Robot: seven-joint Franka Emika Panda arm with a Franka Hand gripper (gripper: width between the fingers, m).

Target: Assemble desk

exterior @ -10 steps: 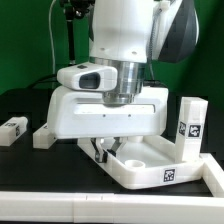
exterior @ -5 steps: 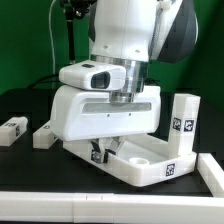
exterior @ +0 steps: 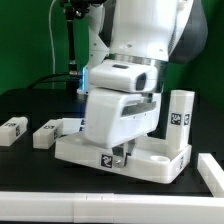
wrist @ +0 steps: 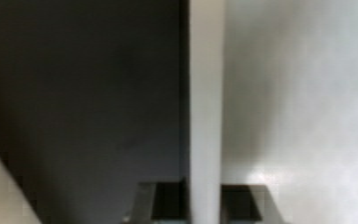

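The gripper (exterior: 119, 157) stood low in the centre of the exterior view. Its fingers (wrist: 158, 203) were drawn in tight and clamped on the thin upright rim of the tabletop (exterior: 150, 168). In the wrist view, that rim showed as a pale strip running between the two dark pads.

The tabletop lay flat on the black table (exterior: 30, 165), rim upward, across the lower centre of the frame. Its long axis ran from the exterior view's left to its right, dipping slightly toward the lower right. An upright leg (exterior: 180, 118) stood at its far right corner, with the tag facing the camera.

Two loose legs lay on their sides at the middle left. One (exterior: 13, 130) was at the frame's edge, and the other (exterior: 47, 133) was just beside the tabletop's left end. Bare table stretched below them in the lower left. A white band (exterior: 60, 208) ran along the bottom edge of the frame, near the tabletop's front wall.
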